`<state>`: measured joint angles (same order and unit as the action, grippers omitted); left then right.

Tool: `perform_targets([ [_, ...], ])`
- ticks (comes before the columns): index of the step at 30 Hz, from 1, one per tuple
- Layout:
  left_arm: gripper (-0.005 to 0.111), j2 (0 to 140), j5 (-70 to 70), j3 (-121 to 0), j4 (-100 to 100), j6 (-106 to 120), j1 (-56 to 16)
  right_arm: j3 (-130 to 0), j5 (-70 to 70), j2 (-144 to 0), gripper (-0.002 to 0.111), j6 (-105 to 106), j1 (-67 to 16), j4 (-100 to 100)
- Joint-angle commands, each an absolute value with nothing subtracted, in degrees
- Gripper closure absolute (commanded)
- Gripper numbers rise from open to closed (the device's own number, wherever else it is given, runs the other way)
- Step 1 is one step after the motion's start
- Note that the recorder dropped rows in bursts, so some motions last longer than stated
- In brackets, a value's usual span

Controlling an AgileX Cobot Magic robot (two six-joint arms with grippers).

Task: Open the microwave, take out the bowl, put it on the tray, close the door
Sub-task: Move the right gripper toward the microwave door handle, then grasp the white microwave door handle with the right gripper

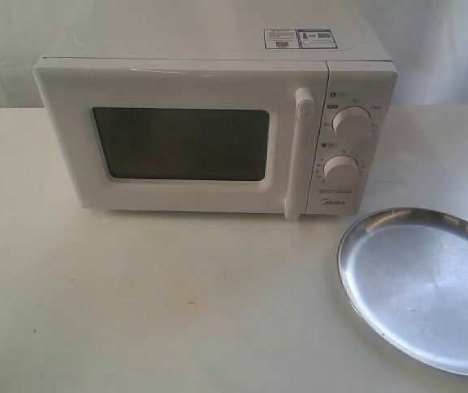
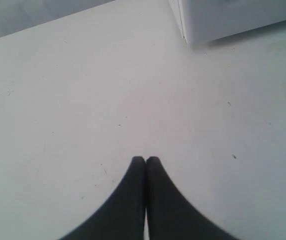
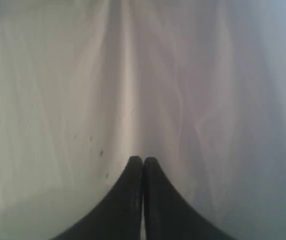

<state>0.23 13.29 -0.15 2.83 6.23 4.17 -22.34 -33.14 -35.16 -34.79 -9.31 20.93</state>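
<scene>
The white boxy microwave (image 1: 209, 37) sits shut, the bowl unseen, presumably inside; the round silver metal tray (image 1: 422, 286) lies front-right. On the white windowed door (image 1: 181, 143) the upright bar handle (image 1: 303, 151) stands right of centre, favouring my right gripper (image 3: 143, 161); that and my left gripper (image 2: 145, 161) are pressed together.

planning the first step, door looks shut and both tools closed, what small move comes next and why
Probably open the right tool and bring it toward the vertical white bar handle of the white boxy microwave: its door is shut, and the round silver metal tray sits bare.
</scene>
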Motion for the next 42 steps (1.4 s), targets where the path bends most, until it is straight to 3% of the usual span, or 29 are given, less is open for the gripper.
perform_targets([
  [1, 0.107, 0.0, 13.3, 0.0, 2.6, 6.2, 3.9, -24.3, -41.3, -49.8, 0.108, -35.7, -9.1, 46.1],
  [6, 0.107, 0.0, 13.3, 0.0, 2.6, 6.2, 3.9, -24.8, -45.5, -71.0, 0.108, -34.9, -9.1, 54.0],
  [15, 0.107, 0.0, 13.3, 0.0, 2.6, 6.2, 3.9, -24.8, -70.0, -97.0, 0.108, -8.6, -9.1, 54.1],
  [19, 0.107, 0.0, 13.3, 0.0, 2.6, 6.2, 3.9, -25.0, -70.0, -101.3, 0.108, 0.4, -9.1, 53.4],
  [31, 0.107, 0.0, 13.3, 0.0, 2.6, 6.2, 3.9, -30.9, -70.0, -102.8, 0.108, -3.3, -9.1, 44.4],
  [37, 0.107, 0.0, 13.3, 0.0, 2.6, 6.2, 3.9, -32.8, -70.0, -105.0, 0.086, -2.8, -10.4, 45.1],
  [40, 0.107, 0.0, 13.3, 0.0, 2.6, 6.2, 3.9, -34.1, -70.0, -106.8, 0.068, -2.8, -11.8, 45.1],
  [41, 0.107, 0.0, 13.3, 0.0, 2.6, 6.2, 3.9, -34.8, -70.0, -108.0, 0.052, -3.0, -12.9, 44.6],
  [42, 0.107, 0.0, 13.3, 0.0, 2.6, 6.2, 3.9, -35.4, -70.0, -108.6, 0.045, -3.6, -13.4, 43.9],
])
